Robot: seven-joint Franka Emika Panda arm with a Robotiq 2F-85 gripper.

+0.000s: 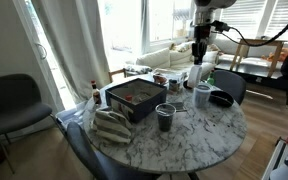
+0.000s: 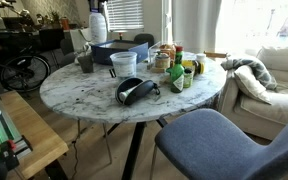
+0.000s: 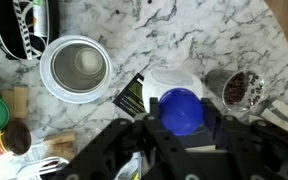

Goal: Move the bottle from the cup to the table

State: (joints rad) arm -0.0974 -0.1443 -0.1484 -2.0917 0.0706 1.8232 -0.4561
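The big round table (image 1: 184, 140) with its white and grey stone top lay under the gripper (image 1: 197, 58) in both exterior views (image 2: 84, 95). A dark box (image 1: 134, 97) sat on the table, well away from the gripper and lower down.

In the wrist view the gripper (image 3: 181, 120) came in from the bottom, looking straight down at the table (image 3: 214, 40). It was clenched on the bottle (image 3: 180, 108). The bottle's blue cap sat right between the two fingers (image 3: 149, 122), and a bit of its white body showed just past the cap. The bottle was out of the cup and held up over the table. I could not tell how high its bottom end was.

The pale cup (image 3: 46, 70) stood on the table, below the gripper and off to the left in the wrist view. It was not touching the bottle. Its inside looked pale and bare. It showed in both exterior views too (image 1: 202, 97) (image 2: 124, 66), lower than the gripper (image 2: 97, 25).

A dark glass cup (image 1: 165, 118) stood farther from the gripper than the pale cup did.

A small jar (image 3: 242, 88) with brown bits inside stood to the right of the gripper, near the bottle. A little black packet (image 3: 132, 97) lay just left of the gripper, between it and the pale cup.
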